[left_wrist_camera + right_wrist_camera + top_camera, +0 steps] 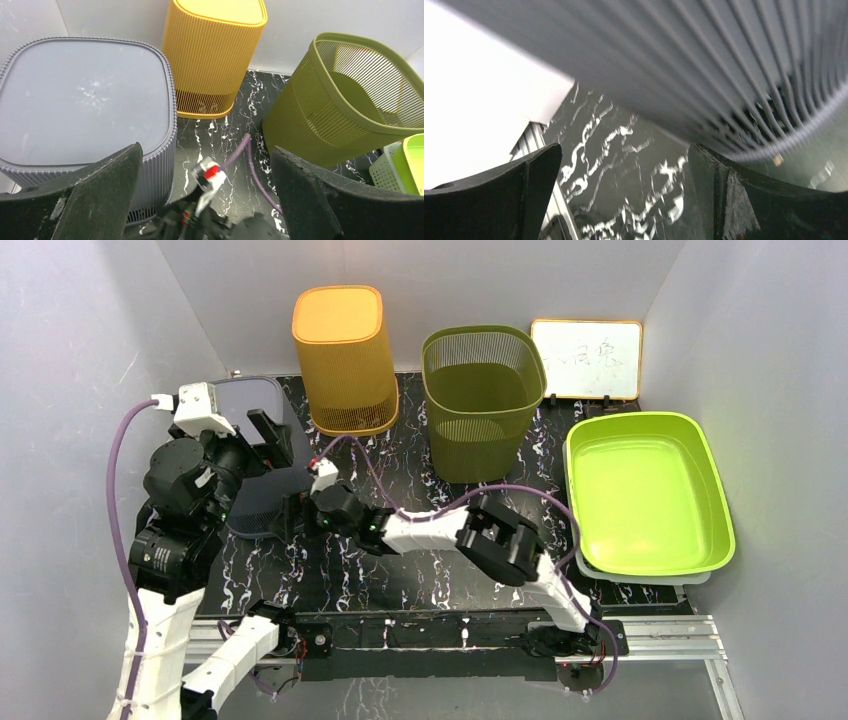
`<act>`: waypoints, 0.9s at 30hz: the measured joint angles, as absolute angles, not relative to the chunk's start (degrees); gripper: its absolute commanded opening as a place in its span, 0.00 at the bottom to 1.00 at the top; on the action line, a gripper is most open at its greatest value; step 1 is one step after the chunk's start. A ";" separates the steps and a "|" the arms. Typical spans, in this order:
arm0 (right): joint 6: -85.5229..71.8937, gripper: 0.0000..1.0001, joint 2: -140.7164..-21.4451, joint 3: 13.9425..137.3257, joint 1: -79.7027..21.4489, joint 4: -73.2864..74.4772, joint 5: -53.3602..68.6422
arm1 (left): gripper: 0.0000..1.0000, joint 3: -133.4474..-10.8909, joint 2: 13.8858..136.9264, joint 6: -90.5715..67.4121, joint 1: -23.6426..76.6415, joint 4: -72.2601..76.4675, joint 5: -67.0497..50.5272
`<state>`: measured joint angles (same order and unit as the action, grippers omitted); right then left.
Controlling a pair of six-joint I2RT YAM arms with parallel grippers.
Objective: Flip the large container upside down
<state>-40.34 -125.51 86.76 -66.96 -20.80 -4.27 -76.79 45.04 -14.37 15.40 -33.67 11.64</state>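
Observation:
The large grey ribbed container stands at the left of the table with its closed flat base facing up; the left arm hides part of it. In the left wrist view the container fills the left side. My left gripper hovers over its right edge, open and empty. My right gripper is low at the container's near right side, open and empty. The container's ribbed wall and bottom rim are just above its jaws, blurred.
An orange ribbed bin stands base up at the back. A green mesh bin stands open side up beside it. A lime tray sits at the right and a whiteboard leans on the back wall. Purple cables run across the middle.

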 measured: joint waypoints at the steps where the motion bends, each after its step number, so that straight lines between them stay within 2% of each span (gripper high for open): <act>1: -40.73 0.98 -128.09 90.39 -66.74 -20.40 -4.03 | 0.98 -76.71 44.56 -14.37 15.40 -33.56 11.64; 10: -44.62 0.98 -142.52 114.21 -61.10 -16.51 -2.87 | 0.98 -75.92 42.17 -13.87 15.40 -33.47 11.60; 17: -47.13 0.98 -151.37 126.56 -51.64 -24.56 -2.44 | 0.98 -72.07 42.06 -13.08 15.40 -32.93 11.70; 21: -48.01 0.98 -151.59 124.66 -47.31 -27.55 -1.91 | 0.98 -70.41 42.37 -14.68 15.40 -33.28 14.26; 27: -46.59 0.98 -139.68 103.66 -46.41 -30.20 0.36 | 0.98 -67.33 43.48 -19.22 15.40 -34.41 22.20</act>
